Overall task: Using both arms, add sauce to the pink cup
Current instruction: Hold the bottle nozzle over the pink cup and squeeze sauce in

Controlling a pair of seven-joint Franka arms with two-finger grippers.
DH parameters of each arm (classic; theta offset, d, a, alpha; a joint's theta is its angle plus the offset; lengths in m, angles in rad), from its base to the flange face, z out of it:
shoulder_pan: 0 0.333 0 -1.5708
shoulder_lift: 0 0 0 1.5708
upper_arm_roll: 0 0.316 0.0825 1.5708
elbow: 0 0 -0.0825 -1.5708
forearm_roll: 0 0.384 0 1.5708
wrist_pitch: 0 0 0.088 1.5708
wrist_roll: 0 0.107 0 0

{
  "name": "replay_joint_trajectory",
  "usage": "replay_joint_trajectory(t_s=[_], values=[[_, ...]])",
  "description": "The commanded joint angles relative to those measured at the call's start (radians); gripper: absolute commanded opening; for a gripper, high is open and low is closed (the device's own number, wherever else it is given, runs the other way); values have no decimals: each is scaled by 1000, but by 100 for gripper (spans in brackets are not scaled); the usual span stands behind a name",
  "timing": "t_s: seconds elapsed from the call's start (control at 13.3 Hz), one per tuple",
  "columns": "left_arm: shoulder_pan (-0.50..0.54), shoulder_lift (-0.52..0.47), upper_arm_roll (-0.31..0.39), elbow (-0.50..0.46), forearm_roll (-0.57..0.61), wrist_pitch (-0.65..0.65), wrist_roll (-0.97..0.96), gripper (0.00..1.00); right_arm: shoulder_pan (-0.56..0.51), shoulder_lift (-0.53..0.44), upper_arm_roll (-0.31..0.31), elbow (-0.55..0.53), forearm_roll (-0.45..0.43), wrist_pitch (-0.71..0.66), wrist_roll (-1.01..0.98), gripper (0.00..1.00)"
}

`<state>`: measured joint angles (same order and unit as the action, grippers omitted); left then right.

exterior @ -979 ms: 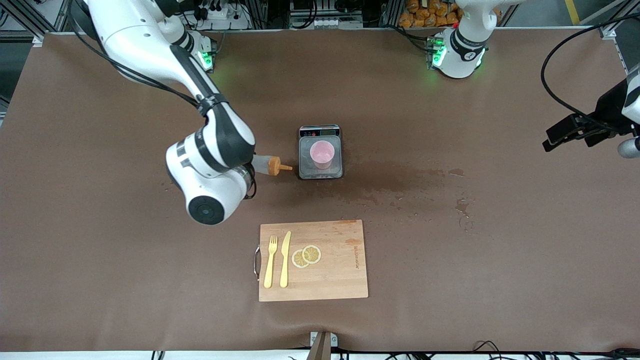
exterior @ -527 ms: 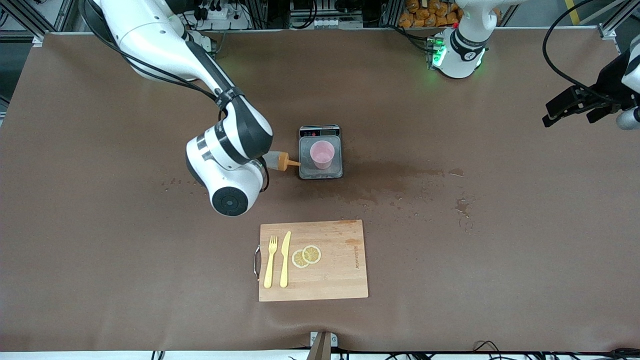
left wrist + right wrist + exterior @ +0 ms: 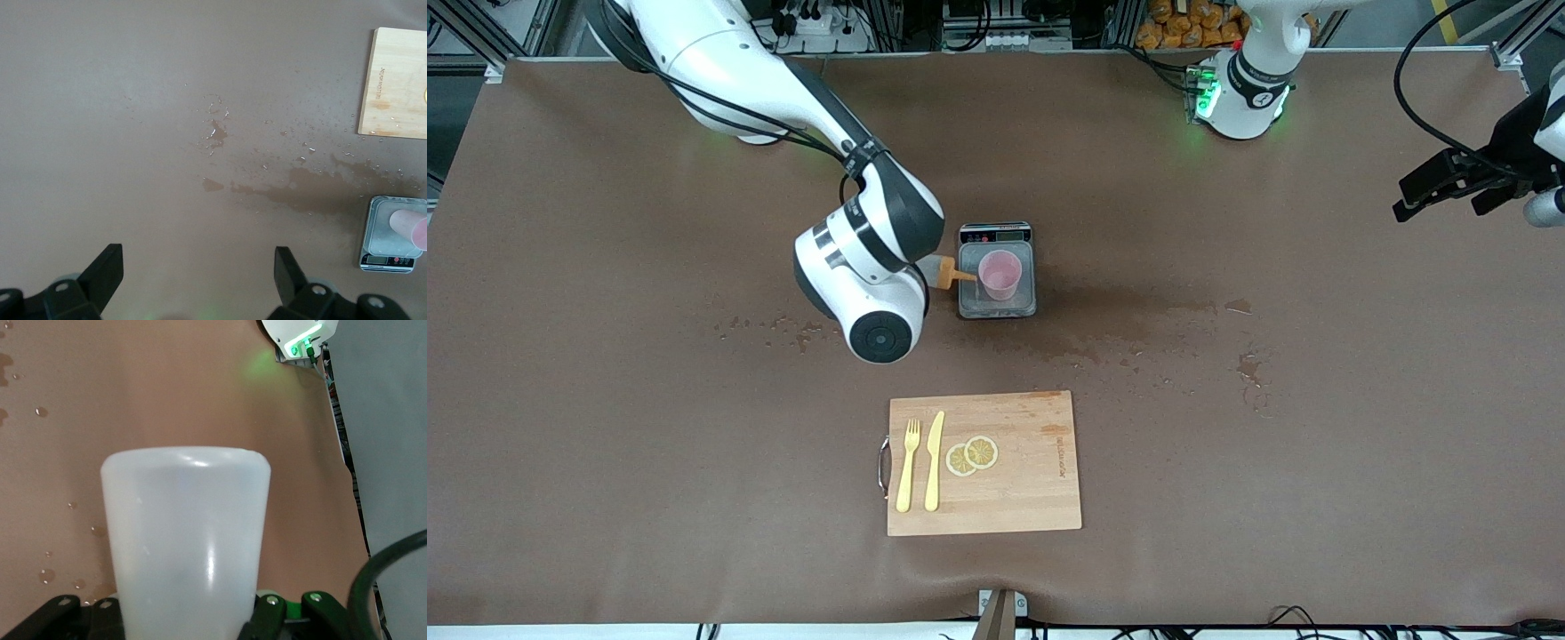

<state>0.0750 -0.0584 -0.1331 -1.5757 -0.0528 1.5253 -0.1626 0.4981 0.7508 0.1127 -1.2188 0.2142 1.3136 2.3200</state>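
The pink cup stands upright on a small steel scale at the table's middle. My right gripper is shut on the sauce bottle and holds it tipped on its side. The orange nozzle points at the cup, with its tip at the cup's rim. In the front view the right wrist hides the fingers. The whitish bottle body takes up the lower middle of the right wrist view. My left gripper waits open and empty in the air at the left arm's end of the table. The left wrist view shows the cup and the scale far off.
A wooden cutting board lies nearer to the front camera than the scale. It holds a yellow fork, a yellow knife and two lemon slices. Wet stains spread on the brown cover beside the scale.
My right arm has carried the bottle toward the cup, and the nozzle tip has gone from short of the scale to the cup's rim. My left gripper has risen slightly.
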Motion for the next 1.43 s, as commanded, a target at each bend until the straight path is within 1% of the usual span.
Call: replay_joint_trajectory(t_s=[0.0,0.08,0.23,0.3,0.75,0.98,1.21,1.36], values=[[-3,-1,7,-9,-4,-11,18,100,45,-4,-7,1,-19,-14,27,32],[-1,-1,7,-10,-4,-11,18,100,56,-4,-5,-11,-38,-13,25,32],[-1,2,7,-18,-4,-10,17,100,91,-2,-5,-27,-103,-13,19,31],[-1,2,7,-21,-4,-10,17,100,99,-2,-5,-31,-124,-13,13,27],[2,15,6,-24,-6,10,15,100,88,10,-5,-33,-125,-14,13,16],[-1,17,6,-23,-10,15,15,100,85,13,-5,-33,-124,-13,10,1],[0,17,6,-21,-13,15,15,100,82,13,-5,-33,-121,-14,-11,0],[0,17,6,-20,-15,15,15,100,60,6,-2,-31,-110,-17,-36,0]])
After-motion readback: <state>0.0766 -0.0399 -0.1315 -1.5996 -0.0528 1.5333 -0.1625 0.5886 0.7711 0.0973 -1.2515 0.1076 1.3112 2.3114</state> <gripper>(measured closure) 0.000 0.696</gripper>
